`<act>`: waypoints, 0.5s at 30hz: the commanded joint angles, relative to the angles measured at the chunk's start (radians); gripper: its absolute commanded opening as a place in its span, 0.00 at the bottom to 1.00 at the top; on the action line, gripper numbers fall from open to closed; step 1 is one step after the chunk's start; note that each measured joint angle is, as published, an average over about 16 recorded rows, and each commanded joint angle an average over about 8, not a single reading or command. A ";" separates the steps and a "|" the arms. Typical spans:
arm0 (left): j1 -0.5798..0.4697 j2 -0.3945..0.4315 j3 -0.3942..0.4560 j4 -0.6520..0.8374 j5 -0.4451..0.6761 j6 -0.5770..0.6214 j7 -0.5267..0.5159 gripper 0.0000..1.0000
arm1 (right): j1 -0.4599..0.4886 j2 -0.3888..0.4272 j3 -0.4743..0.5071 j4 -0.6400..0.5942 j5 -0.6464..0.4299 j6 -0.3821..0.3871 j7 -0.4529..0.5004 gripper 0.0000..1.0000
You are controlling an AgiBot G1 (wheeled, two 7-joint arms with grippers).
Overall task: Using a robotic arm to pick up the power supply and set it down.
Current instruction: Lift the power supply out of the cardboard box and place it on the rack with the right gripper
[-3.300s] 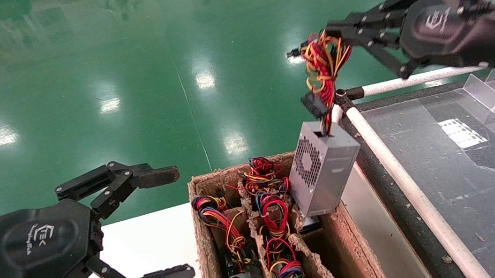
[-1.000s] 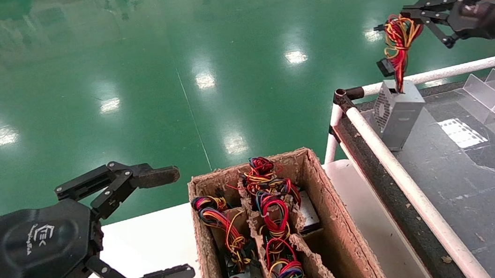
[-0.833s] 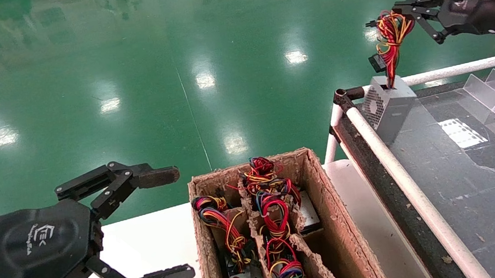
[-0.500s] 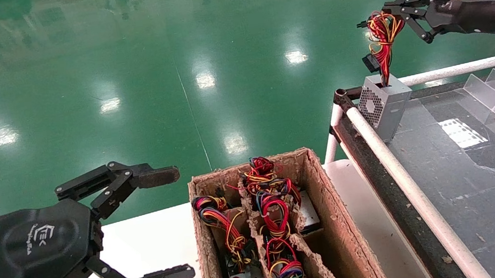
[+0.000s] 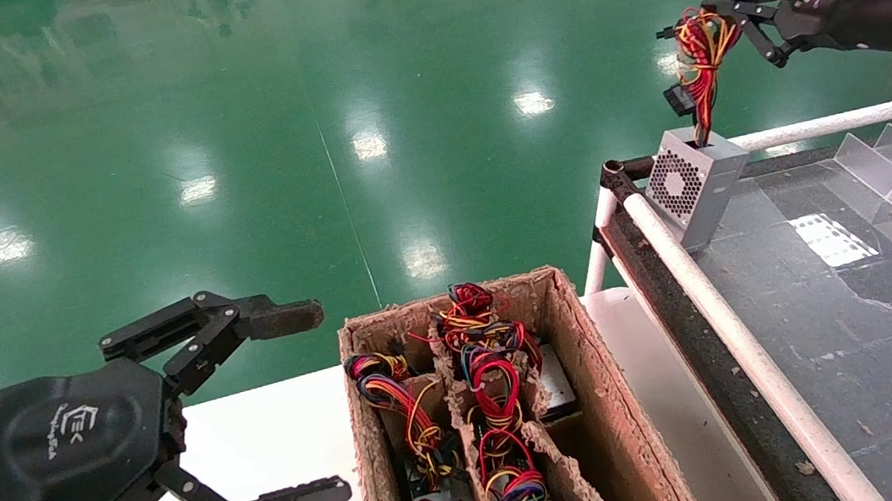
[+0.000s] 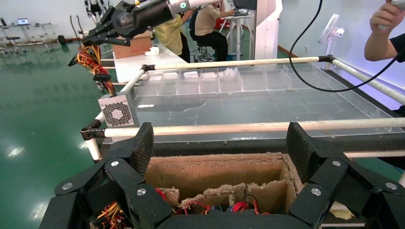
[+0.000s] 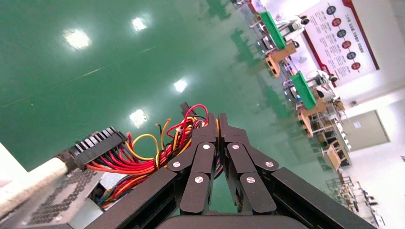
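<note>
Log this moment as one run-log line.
right gripper: shut on wire bundle | power supply: at conveyor corner | left gripper: open, parked

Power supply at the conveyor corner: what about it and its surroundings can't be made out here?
- Whether the power supply rests on the belt or hangs by its wires: its underside is hidden in the head and left wrist views.
- Units in the cardboard box: buried under wire bundles.
- Right gripper: its arm is cut off by the head view's edge.
- Left gripper: jaws open, idle.

Lower units in cardboard box (image 5: 601, 402) buried under wires (image 5: 490, 398); box bottom cropped.
</note>
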 commanded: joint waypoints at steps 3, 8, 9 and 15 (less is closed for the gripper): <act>0.000 0.000 0.000 0.000 0.000 0.000 0.000 1.00 | 0.004 -0.006 0.001 -0.009 0.001 -0.009 -0.005 0.00; 0.000 0.000 0.000 0.000 0.000 0.000 0.000 1.00 | 0.007 -0.012 0.003 -0.017 0.005 -0.019 -0.010 0.00; 0.000 0.000 0.000 0.000 0.000 0.000 0.000 1.00 | 0.007 -0.013 0.003 -0.019 0.005 -0.020 -0.010 0.00; 0.000 0.000 0.000 0.000 0.000 0.000 0.000 1.00 | 0.005 -0.017 0.003 -0.026 0.004 -0.022 -0.015 0.18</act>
